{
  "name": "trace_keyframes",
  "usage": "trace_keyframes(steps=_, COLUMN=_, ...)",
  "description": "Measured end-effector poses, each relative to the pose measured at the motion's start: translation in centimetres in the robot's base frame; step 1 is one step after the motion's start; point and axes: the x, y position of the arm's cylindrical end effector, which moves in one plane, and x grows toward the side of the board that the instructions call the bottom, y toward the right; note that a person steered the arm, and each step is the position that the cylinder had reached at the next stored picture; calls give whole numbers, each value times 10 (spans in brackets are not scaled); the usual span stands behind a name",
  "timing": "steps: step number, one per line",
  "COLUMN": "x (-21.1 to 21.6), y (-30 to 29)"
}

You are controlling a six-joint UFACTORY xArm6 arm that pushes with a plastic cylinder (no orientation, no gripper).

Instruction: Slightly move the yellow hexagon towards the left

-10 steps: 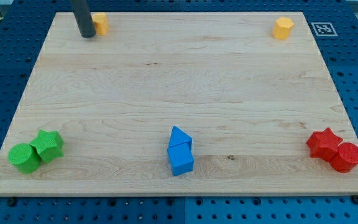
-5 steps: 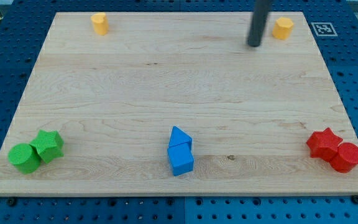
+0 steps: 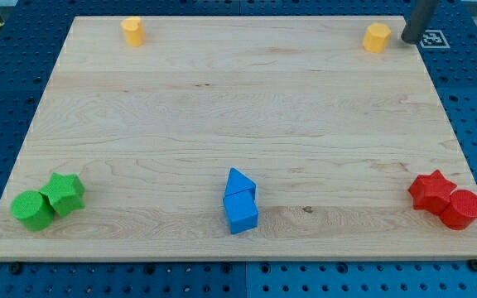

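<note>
The yellow hexagon (image 3: pixel 378 37) sits near the board's top right corner. My tip (image 3: pixel 411 39) is just to the right of it, at the board's right edge, with a small gap between them. A second yellow block (image 3: pixel 132 31), shape unclear, sits near the top left corner.
A blue triangle (image 3: pixel 240 181) and a blue cube (image 3: pixel 241 213) touch at the bottom middle. A green cylinder (image 3: pixel 32 209) and a green star (image 3: pixel 65 193) sit at the bottom left. A red star (image 3: pixel 432 189) and a red cylinder (image 3: pixel 462 209) sit at the bottom right. A marker tag (image 3: pixel 431 38) lies off the board's top right.
My tip has swept from the top left yellow block across the top of the board, past the left of the yellow hexagon, to its right side. No block has moved.
</note>
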Motion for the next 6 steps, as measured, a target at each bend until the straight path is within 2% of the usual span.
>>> trace_keyframes(steps=4, x=0, y=-108)
trace_keyframes(steps=6, x=0, y=-190)
